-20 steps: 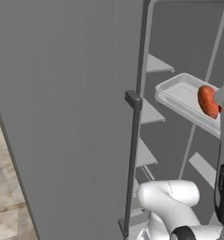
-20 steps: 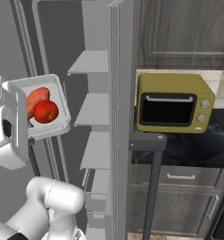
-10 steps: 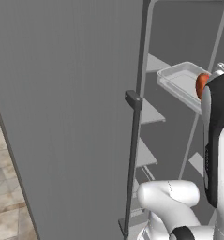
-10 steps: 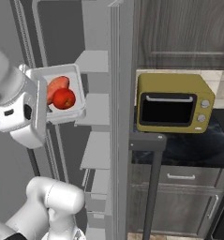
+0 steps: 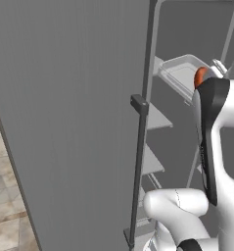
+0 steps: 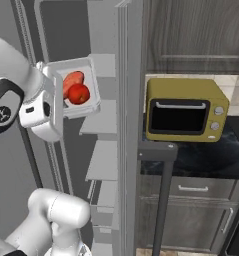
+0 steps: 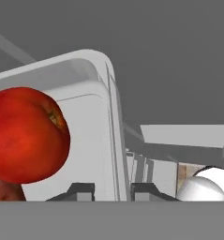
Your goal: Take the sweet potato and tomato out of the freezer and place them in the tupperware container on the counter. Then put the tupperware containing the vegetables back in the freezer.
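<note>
Freezer (image 6: 108, 150) first: the tall grey appliance stands open, its pale inner shelves stacked one above another, and everything else is placed against it. Its door (image 5: 64, 122) swings out on the near side, with a long dark bar handle (image 5: 139, 166) running down the door's edge. Beside the freezer, on the side away from the arm, the dark worktop (image 6: 201, 162) carries a mustard-yellow microwave (image 6: 185, 110).

Inside the freezer's opening, at the level of an upper shelf, the white tupperware container (image 6: 86, 107) hangs in the air, about level so its open face looks upward. The gripper (image 7: 112, 190) is clenched on the container's rim, 1 finger on each side of the wall. Within the container lie the 2 vegetables: the oblong sweet potato (image 6: 72, 80) and the round tomato (image 6: 79, 94) touching it.

Judging by this, the loading is done and the last step is in hand: returning the filled container to the freezer. The next move likely calls for keeping the container level so nothing rolls out, carrying it deeper over a shelf, lowering it until it rests flat, then releasing.
</note>
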Tool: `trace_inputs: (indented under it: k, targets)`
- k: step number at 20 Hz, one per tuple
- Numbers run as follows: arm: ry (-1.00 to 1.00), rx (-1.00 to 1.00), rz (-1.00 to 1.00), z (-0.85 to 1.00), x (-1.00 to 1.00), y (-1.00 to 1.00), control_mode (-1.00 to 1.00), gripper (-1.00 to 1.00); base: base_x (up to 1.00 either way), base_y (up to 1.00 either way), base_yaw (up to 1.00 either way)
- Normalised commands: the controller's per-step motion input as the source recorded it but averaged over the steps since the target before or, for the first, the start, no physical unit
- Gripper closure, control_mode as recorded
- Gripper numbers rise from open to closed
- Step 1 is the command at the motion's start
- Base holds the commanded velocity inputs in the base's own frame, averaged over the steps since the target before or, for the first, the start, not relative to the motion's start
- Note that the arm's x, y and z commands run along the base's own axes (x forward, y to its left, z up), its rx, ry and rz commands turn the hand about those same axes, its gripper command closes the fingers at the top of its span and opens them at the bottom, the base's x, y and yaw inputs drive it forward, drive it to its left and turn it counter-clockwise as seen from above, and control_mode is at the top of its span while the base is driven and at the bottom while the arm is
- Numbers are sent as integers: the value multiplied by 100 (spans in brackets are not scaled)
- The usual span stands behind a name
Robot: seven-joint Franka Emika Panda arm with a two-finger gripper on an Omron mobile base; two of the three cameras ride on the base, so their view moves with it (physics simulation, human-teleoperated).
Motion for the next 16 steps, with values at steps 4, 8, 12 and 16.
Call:
trace_inputs:
  k: [4, 8, 12, 16]
  targets:
    - [-1, 3, 0, 0, 47, 0, -100, 100, 0, 0, 0]
    - [-3, 7, 0, 0, 39, 0, -100, 100, 0, 0, 0]
    - [-4, 7, 1, 1, 34, 0, -100, 100, 0, 0, 0]
    - [-1, 6, 2, 1, 31, 0, -100, 100, 0, 0, 0]
